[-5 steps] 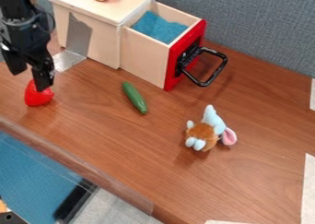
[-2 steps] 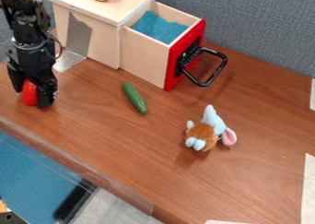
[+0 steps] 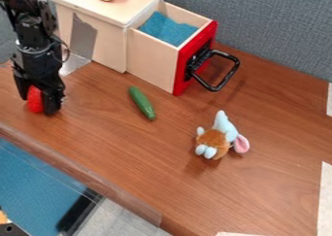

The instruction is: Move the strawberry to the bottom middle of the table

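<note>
Near the lower-left edge of the worktop (image 3: pixel 162 172), the downturned gripper (image 3: pixel 38 104) appears to pinch the strawberry (image 3: pixel 34 100), one finger on either side.

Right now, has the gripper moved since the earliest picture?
Yes. Judged against the silver tape patch at the cabinet's foot, the gripper has moved lower in the view, down to the strawberry.

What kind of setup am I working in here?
Probably a robot test bench: a wooden tabletop with a grey fabric partition behind, a toy drawer box and a plush toy.
</note>
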`<state>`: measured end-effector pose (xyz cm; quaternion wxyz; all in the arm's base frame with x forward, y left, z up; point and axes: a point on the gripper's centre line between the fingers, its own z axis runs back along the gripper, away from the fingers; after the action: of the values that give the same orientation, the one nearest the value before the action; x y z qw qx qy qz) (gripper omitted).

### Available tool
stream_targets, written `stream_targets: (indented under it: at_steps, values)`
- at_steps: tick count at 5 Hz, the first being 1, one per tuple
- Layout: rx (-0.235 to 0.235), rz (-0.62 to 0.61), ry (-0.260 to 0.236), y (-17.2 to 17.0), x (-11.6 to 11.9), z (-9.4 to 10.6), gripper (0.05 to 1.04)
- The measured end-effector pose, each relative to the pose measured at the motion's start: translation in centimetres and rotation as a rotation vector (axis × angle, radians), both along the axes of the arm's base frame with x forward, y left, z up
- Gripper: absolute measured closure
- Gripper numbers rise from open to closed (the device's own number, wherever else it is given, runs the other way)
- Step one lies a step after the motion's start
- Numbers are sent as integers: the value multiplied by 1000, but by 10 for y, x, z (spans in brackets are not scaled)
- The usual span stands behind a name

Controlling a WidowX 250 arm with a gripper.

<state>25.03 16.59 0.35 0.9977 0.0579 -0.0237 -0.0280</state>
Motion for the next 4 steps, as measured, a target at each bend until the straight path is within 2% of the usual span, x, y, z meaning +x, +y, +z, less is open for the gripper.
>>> stream_targets:
  at_steps: [1,2,3,4]
  values:
    - [2,9,-47,-23,2,26,299]
    - [-24,-49,-60,-75,-9,43,298]
    - [-30,-108,-38,-116,-21,36,299]
    - [-36,-155,-33,-145,-22,24,299]
